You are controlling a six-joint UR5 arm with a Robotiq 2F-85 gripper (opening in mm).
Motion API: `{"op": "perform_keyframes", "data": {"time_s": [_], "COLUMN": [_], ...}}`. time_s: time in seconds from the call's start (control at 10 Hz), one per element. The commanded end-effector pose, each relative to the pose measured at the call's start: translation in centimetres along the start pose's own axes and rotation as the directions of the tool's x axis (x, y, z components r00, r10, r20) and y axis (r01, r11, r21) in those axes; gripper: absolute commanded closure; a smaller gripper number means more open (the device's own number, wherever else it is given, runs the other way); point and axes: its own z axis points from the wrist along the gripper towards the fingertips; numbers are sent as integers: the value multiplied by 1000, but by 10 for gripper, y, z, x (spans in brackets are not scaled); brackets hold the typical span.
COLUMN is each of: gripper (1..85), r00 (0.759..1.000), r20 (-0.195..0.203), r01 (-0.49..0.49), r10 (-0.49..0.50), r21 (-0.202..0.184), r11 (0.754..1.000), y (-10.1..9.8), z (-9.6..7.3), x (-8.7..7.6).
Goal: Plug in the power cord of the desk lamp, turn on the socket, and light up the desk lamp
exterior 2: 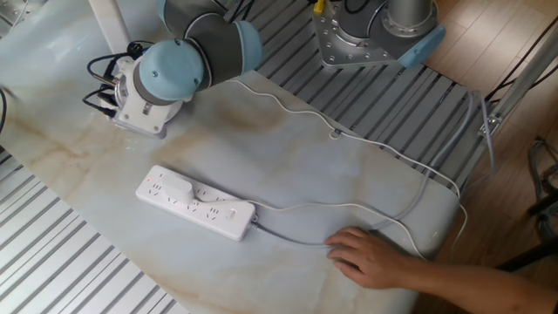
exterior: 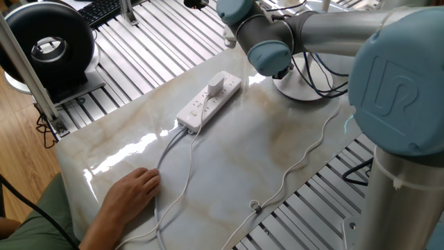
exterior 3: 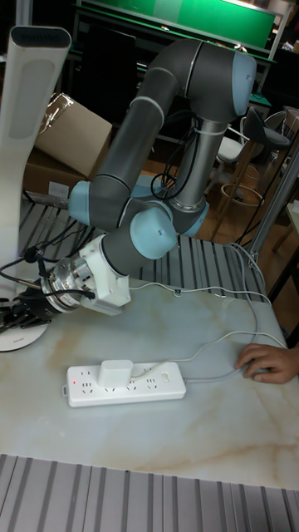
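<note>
The socket [exterior: 208,103] [exterior 2: 196,202] [exterior 3: 124,384] lies flat on the marble table. A white square plug block [exterior: 216,85] [exterior 2: 179,186] [exterior 3: 116,371] sits in it near one end. The thin power cord [exterior: 305,156] [exterior 2: 349,139] [exterior 3: 208,291] winds across the table. The desk lamp has its round base [exterior: 302,87] [exterior 3: 17,334] and its upright pole [exterior 2: 106,22] at the far side. My gripper [exterior 3: 18,309] hovers low over the lamp base, its dark fingers partly hidden among cables. Its opening cannot be read.
A person's hand [exterior: 128,194] [exterior 2: 370,257] [exterior 3: 270,363] rests on the cables near the table edge. A black round fan-like device [exterior: 48,45] and a keyboard [exterior: 104,8] sit beyond the table. Metal slatted frames surround the marble top. The robot base [exterior 2: 375,35] stands at one side.
</note>
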Motion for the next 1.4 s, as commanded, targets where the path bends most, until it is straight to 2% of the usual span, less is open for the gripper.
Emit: {"op": "perform_keyframes", "data": {"time_s": [0.0,0.1,0.2,0.4,0.6,0.7,0.9,1.3], "gripper": [847,847,847,847,847,847,847,847], "r00": [996,995,997,999,997,995,995,995], "r20": [-23,-28,-16,30,80,94,102,102], "r01": [89,96,82,40,-18,-32,-20,-24], "r10": [-88,-95,-82,-41,14,27,16,24], "r21": [73,33,19,41,55,51,45,0], "r11": [993,995,996,998,998,998,999,1000], "y": [-46,-42,-37,-32,-22,-18,-18,-2], "z": [-14,-20,-19,-17,-1,6,12,24], "x": [11,14,10,-6,-18,-19,-17,-12]}}
